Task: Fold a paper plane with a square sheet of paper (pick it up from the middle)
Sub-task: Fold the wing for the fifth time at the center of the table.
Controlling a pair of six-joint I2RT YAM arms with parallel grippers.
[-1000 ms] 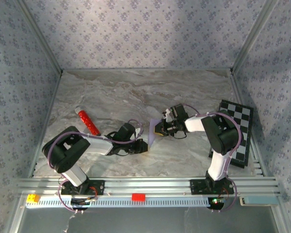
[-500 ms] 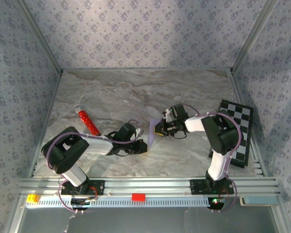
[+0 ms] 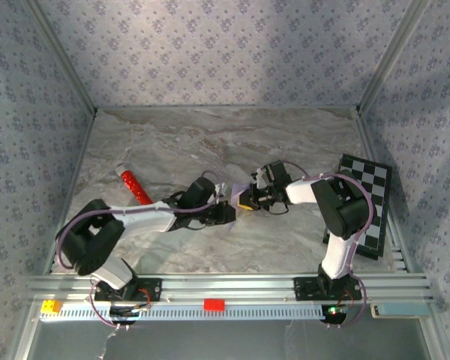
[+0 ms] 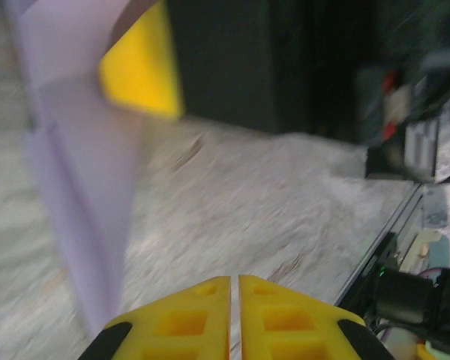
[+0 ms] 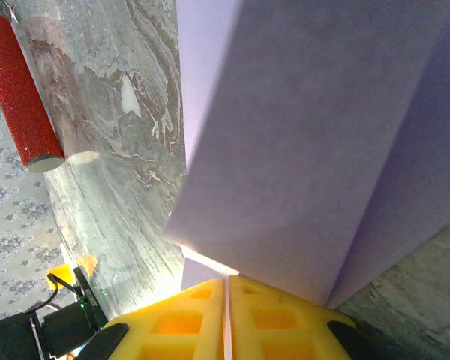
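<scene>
We look for the square sheet of paper first. It is well apart from the checkered board, between the board and the red cylinder. The right gripper has its two yellow fingers pressed together on one edge of the sheet and holds it up so it stands tall. We cannot tell if the low edge touches the table.

The sheet is not flat. We see two layers lying over each other and a crease line running down it, so we think at least one fold is made. No sharp nose and no wings show, so we think most of the folding is left to do.

The left gripper is just past the sheet, on the side away from the board. Its fingers are pressed together too, with nothing between them. It is close to the paper but not touching it, as far as we can see.

The red cylinder is farther from the board than both grippers and well apart from the paper, so it is not in the way. The board is not in the way either. We think the two grippers could bump, since they are so near each other around one thin sheet.
</scene>
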